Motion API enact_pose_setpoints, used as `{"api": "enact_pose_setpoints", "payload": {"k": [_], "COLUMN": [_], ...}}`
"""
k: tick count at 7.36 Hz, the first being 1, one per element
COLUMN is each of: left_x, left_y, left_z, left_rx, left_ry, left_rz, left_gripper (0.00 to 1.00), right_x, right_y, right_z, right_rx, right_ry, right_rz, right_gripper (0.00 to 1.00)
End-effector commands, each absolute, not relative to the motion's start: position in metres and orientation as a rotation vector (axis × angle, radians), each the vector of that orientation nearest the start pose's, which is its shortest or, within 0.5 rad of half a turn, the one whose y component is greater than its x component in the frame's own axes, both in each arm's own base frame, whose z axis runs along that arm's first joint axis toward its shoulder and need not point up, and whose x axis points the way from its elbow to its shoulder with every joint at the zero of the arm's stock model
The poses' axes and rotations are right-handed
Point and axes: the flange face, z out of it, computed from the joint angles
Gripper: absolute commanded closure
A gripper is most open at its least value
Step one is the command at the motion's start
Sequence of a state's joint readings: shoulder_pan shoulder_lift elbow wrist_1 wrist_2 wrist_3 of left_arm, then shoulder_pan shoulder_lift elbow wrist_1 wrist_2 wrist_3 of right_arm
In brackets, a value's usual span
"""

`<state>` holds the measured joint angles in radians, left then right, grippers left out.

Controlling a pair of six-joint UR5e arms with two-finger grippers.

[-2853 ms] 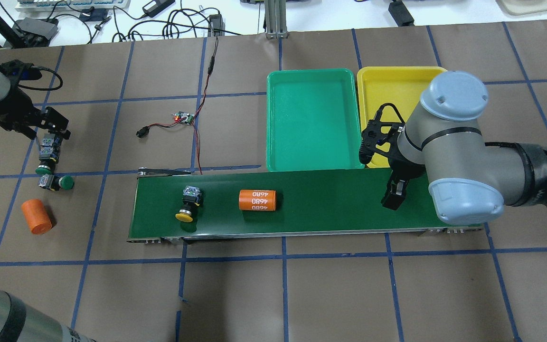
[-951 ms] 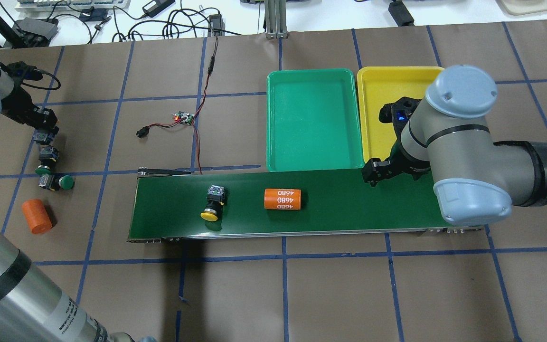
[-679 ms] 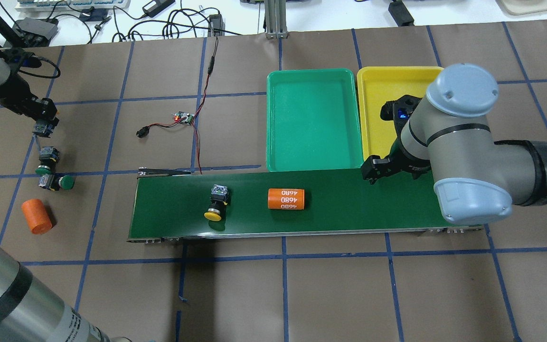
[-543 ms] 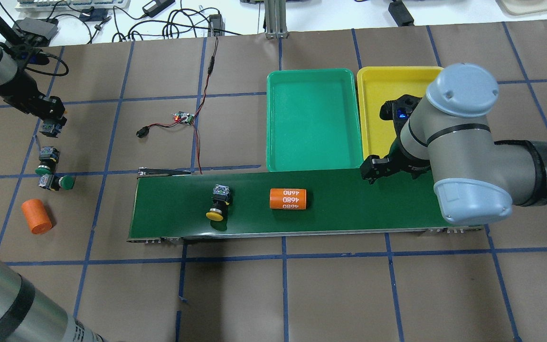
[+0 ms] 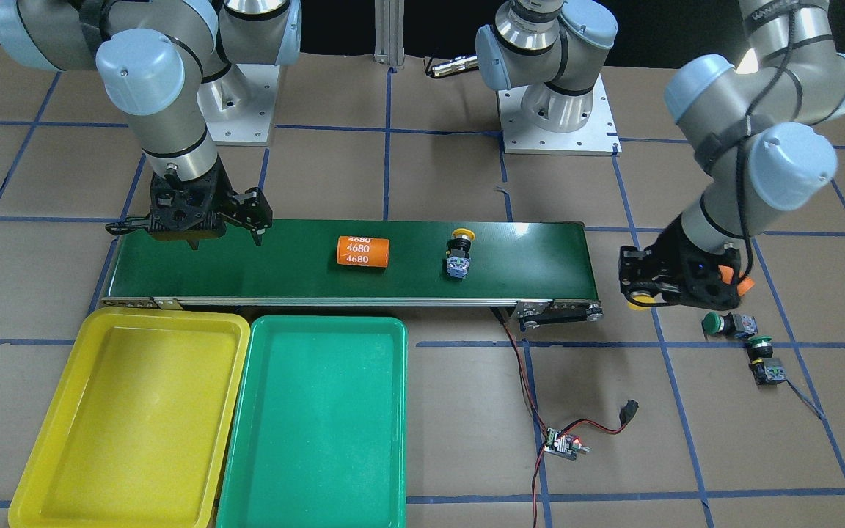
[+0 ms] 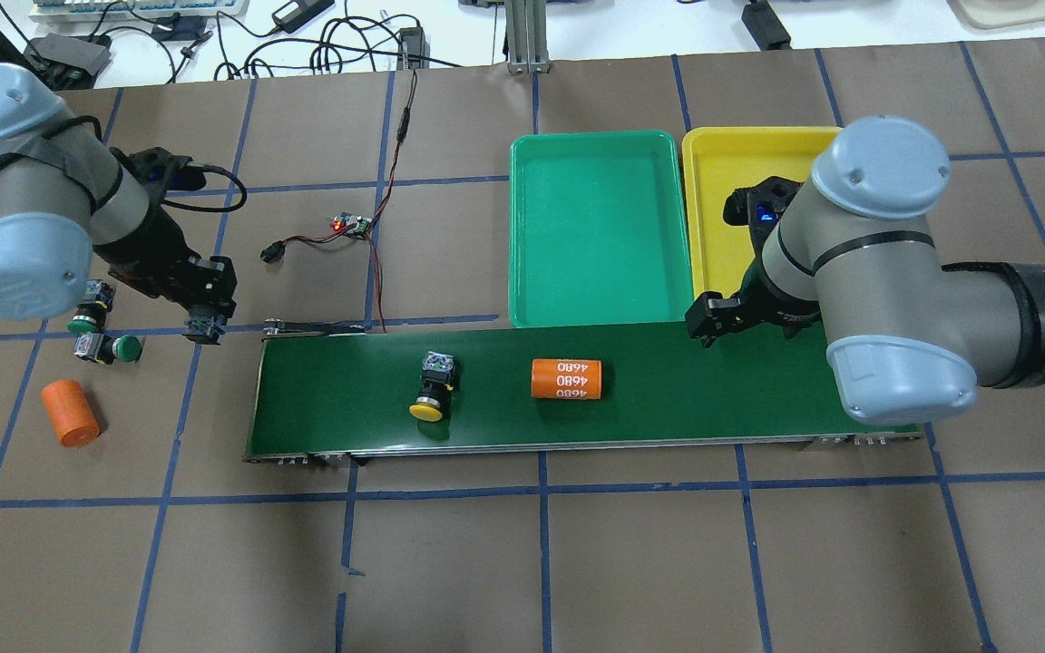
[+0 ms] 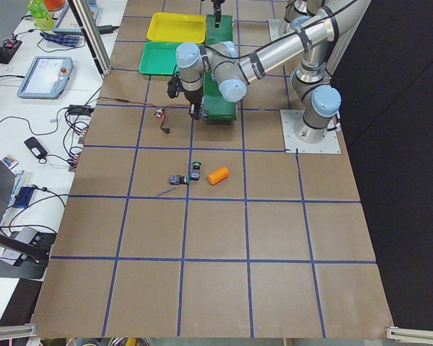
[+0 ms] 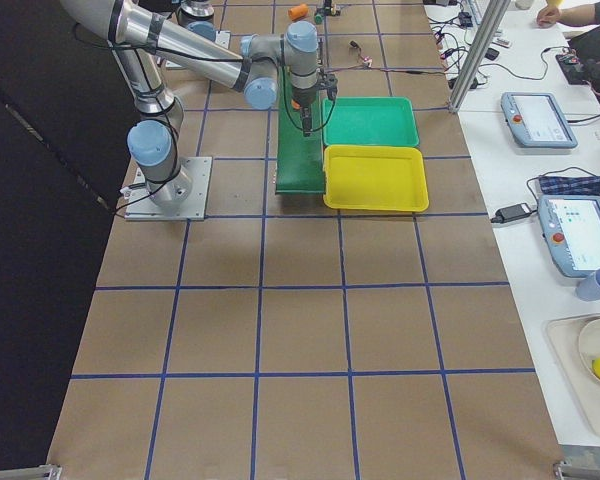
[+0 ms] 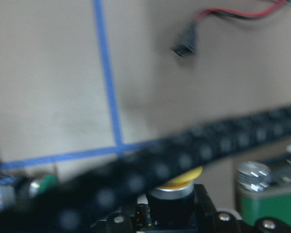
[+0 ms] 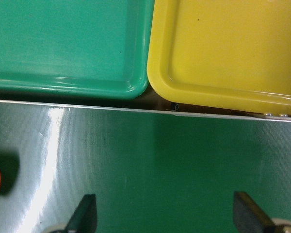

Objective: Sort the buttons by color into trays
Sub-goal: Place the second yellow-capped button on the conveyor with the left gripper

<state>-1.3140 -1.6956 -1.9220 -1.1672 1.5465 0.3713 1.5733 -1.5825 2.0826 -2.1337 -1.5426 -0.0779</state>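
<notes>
None of the sorting is finished yet: the green tray (image 6: 595, 299) and the yellow tray (image 6: 713, 163) both lie bare beside the far edge of the conveyor belt (image 6: 668, 399), side by side and touching.

All four buttons are outside the trays. The first yellow button (image 6: 432, 392) lies on the conveyor belt with its cap pointing to the robot's side. It is near the left end, with an orange cylinder (image 6: 566, 379) a little farther along. The second yellow button (image 5: 639, 299) is in the left tool (image 6: 207, 308), just off the belt's left end and above the tabletop (image 6: 486, 562). The left wrist view is blurred and crossed by a cable, but the fingers appear pressed on the button's black body, with the yellow cap showing in front. One green button (image 6: 87, 310) and the other green button (image 6: 110, 348) lie close together on the tabletop, well to the left of the belt. A second orange cylinder (image 6: 69, 413) is near them.

The right tool (image 10: 165, 216) hovers over the belt's right end, close to the trays. Its fingers are spread wide with nothing between them.

As I judge it, the held button has yet to go onto the belt. Both green ones need the same, and every button has yet to reach its matching tray.
</notes>
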Motion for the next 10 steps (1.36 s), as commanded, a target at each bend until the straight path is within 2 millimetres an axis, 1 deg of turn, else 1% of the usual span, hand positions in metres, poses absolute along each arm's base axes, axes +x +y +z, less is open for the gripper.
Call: {"api": "enact_pose_setpoints", "payload": {"k": [1, 2, 3, 4, 5, 6, 7, 8, 9, 10], "left_x": [-0.084, -0.106, -0.123, -0.129, -0.128, -0.126, -0.126, -0.125, -0.123, -0.099], "left_y": [-0.467, -0.462, -0.459, -0.453, -0.451, -0.450, -0.447, -0.447, -0.454, -0.474], "left_z": [0.293, 0.282, 0.270, 0.267, 0.262, 0.261, 0.258, 0.264, 0.284, 0.304], "left_rx": [0.050, 0.028, -0.047, -0.004, 0.018, 0.032, 0.011, 0.020, 0.016, -0.063], "left_ry": [3.171, 3.163, 3.162, 3.157, 3.158, 3.159, 3.160, 3.159, 3.159, 3.158], "left_rz": [0.133, 0.150, 0.160, 0.174, 0.164, 0.162, 0.167, 0.147, 0.077, 0.043], "left_gripper": [0.95, 0.95, 0.95, 0.95, 0.93, 0.33, 0.06, 0.00, 0.00, 0.00], "right_x": [0.138, 0.140, 0.144, 0.146, 0.146, 0.146, 0.145, 0.146, 0.146, 0.147], "right_y": [-0.456, -0.456, -0.454, -0.453, -0.457, -0.459, -0.461, -0.461, -0.460, -0.458], "right_z": [0.318, 0.321, 0.323, 0.324, 0.330, 0.332, 0.331, 0.330, 0.331, 0.331], "right_rx": [-0.128, -0.140, -0.152, -0.159, -0.159, -0.161, -0.159, -0.159, -0.159, -0.158], "right_ry": [3.113, 3.113, 3.115, 3.117, 3.117, 3.122, 3.124, 3.121, 3.117, 3.113], "right_rz": [-0.118, -0.126, -0.125, -0.125, -0.128, -0.083, -0.080, -0.073, -0.075, -0.061], "right_gripper": [0.00, 0.00, 0.00, 0.00, 0.00, 0.00, 0.00, 0.00, 0.00, 0.00]}}
